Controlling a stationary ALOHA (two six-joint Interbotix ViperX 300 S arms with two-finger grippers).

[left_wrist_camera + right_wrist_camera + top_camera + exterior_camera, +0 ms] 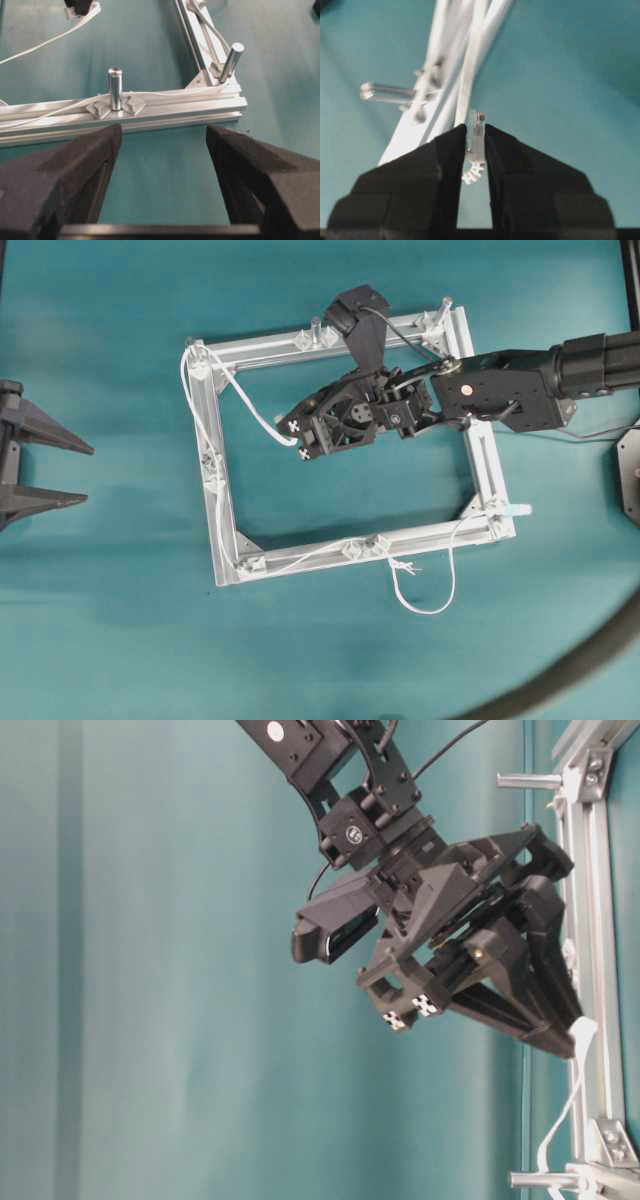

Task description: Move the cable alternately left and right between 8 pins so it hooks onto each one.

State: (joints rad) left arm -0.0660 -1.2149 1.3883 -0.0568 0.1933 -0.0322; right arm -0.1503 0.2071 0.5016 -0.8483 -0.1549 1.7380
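Teal cloth covers the table (pixel 120 640) under a silver frame (pixel 225 530). Right pincer (pixel 303 448) clamps the cable (pixel 255 410) by its plug (pixel 476 131); left pincer (pixel 85 475), well apart from them, gapes.

Right gripper (pixel 472 137) clamps clear plug (pixel 476 131) of cable (pixel 468 80); blurred frame rail (pixel 415 130) and pin (pixel 385 93) ahead-left of fingertips.

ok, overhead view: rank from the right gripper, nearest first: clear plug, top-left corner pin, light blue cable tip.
1. Clear plug, clamped in the right gripper.
2. Top-left corner pin, up-left on the silver aluminium frame.
3. Light blue cable tip, far right, past the bottom-right corner.
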